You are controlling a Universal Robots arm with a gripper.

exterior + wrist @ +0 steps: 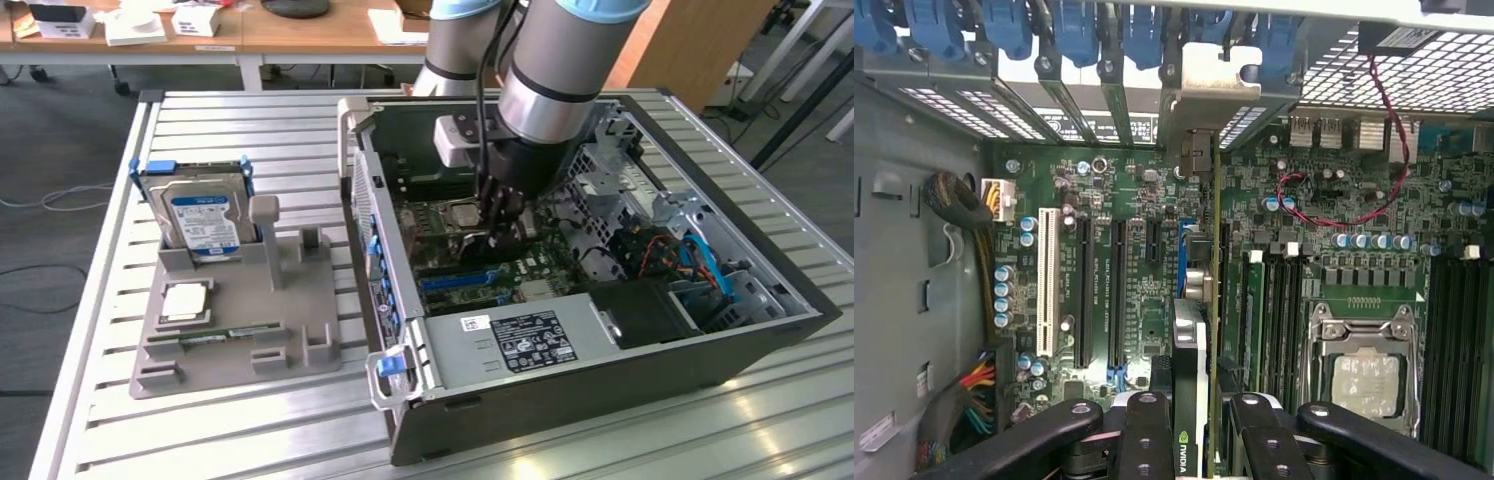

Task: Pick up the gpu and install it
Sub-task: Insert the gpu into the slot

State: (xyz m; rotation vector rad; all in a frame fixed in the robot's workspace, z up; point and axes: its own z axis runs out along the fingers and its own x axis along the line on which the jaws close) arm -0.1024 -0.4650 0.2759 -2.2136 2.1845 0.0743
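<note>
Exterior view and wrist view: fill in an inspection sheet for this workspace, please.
Surface: slatted metal table, grey fixture tray on it.
Job's things: gpu edge-on at the motherboard slots inside the open PC case; seating unclear.
Clutter: hard drive, CPU, RAM stick on the tray.
Grippers: gripper shut on the gpu.
Cables: red wires across the motherboard; blue cables in the case.
Surroundings: wooden desks with boxes; floor cable.

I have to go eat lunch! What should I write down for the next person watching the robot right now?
The gripper is shut on the gpu, inside the open computer case.
The gpu stands on edge over the motherboard, by the blue slot.
Done: gpu picked up and brought into the case.
Left: not released; whether it is fully seated cannot be told.
</note>
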